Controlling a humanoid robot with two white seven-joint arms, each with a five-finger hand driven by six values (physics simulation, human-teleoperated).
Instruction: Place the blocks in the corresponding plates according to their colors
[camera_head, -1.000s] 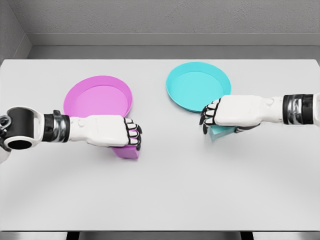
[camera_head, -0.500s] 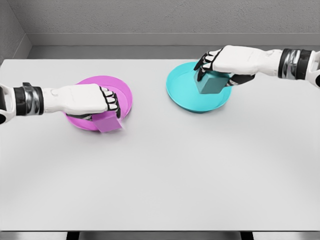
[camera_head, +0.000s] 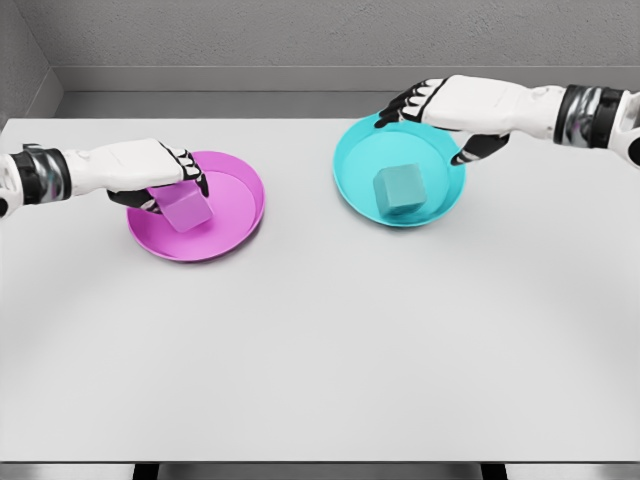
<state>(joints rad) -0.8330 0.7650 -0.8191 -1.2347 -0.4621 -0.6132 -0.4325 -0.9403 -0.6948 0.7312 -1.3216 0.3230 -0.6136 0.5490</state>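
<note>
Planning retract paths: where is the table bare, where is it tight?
Bare: the white table from both plates to the near edge, plus the strip between the round magenta plate and round cyan plate. Crowded: each plate holds its cube, with the left robot hand and right robot hand over them.

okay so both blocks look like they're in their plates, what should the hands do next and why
Probably pull both hands back off the plates. The teal block sits free in the teal plate, with the right hand open above its far rim. The pink block lies in the pink plate, but the left hand is right against it, so that hand should let go first if it hasn't.
</note>
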